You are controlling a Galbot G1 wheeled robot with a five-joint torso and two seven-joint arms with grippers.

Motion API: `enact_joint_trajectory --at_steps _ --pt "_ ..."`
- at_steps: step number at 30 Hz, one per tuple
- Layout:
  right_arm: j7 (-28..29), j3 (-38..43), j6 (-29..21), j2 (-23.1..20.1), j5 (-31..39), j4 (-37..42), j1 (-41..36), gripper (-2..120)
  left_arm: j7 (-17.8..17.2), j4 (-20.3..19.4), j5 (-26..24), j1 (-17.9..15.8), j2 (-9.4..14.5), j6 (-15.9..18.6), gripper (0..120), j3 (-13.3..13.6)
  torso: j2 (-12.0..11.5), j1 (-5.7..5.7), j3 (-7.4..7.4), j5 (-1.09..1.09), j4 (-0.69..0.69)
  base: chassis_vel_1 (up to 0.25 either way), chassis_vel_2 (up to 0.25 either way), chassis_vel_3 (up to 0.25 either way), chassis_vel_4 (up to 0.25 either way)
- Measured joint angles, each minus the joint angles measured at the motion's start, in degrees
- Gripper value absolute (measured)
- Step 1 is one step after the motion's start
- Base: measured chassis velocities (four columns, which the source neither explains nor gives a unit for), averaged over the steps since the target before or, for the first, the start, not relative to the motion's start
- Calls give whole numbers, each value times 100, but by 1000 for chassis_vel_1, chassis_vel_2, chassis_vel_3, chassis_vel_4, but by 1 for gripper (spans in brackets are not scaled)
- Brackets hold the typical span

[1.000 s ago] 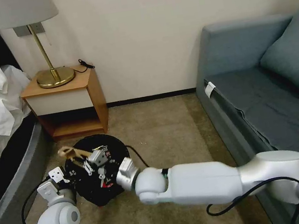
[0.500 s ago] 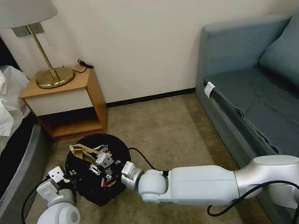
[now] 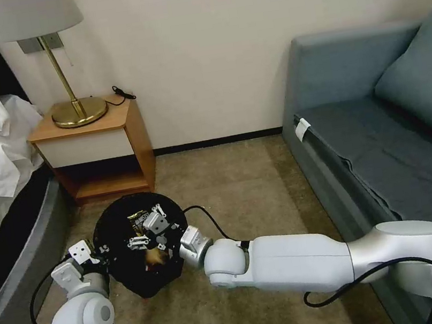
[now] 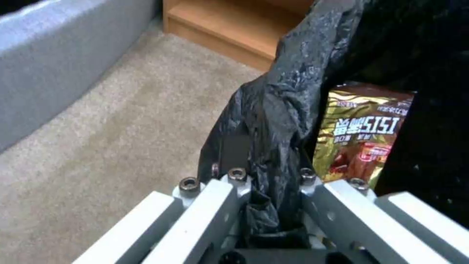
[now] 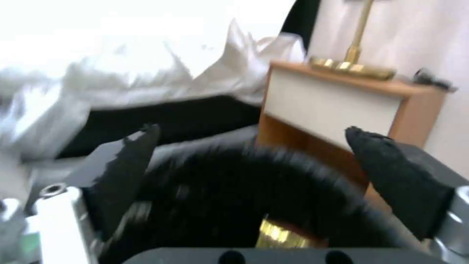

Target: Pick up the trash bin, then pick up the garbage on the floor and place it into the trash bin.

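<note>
The left tool gripped the near-left rim of the trash bin, its fingers pinched tight on a fold of the glossy black liner, as the left wrist view showed. The round black bin sat tilted over the carpet, between the bed and the sofa, just in front of the wooden nightstand with its brass lamp.

The right arm reached across from the sofa side, and the right tool hung over the bin's mouth with its black-padded fingers spread wide and nothing between them.

Inside the bin lay a yellow-brown snack wrapper, resting against the liner wall close to the left tool. In the head view a patch of gold wrapper showed at the far side of the opening and a tan-orange scrap lower down; what else lay in the dark interior could not be made out. A black cable looped from the right tool back to its arm beside the bin.
</note>
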Motion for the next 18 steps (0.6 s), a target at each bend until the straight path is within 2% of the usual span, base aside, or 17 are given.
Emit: enact_joint_trajectory --at_steps 3,5,6,10,18 --pt "55 190 -40 -78 32 155 50 99 -80 13 -181 8 -2 9 3 3 0 0 0 0 0 0 0 0 0" --pt "124 458 -118 -286 122 440 129 100 -363 56 -745 17 -2 106 3 -2 0 0 0 0 0 0 0 0 0" --pt "124 458 -118 -286 122 440 129 100 -363 56 -745 17 -2 106 3 -2 0 0 0 0 0 0 0 0 0" --pt "170 715 -165 -663 162 752 124 100 -846 224 -1515 19 -1 288 3 -26 0 0 0 0 -1 0 0 0 0" --pt "178 978 -168 -982 69 920 -129 100 -1350 575 -1986 -103 42 494 3 -39 0 0 0 0 0 0 0 0 0"
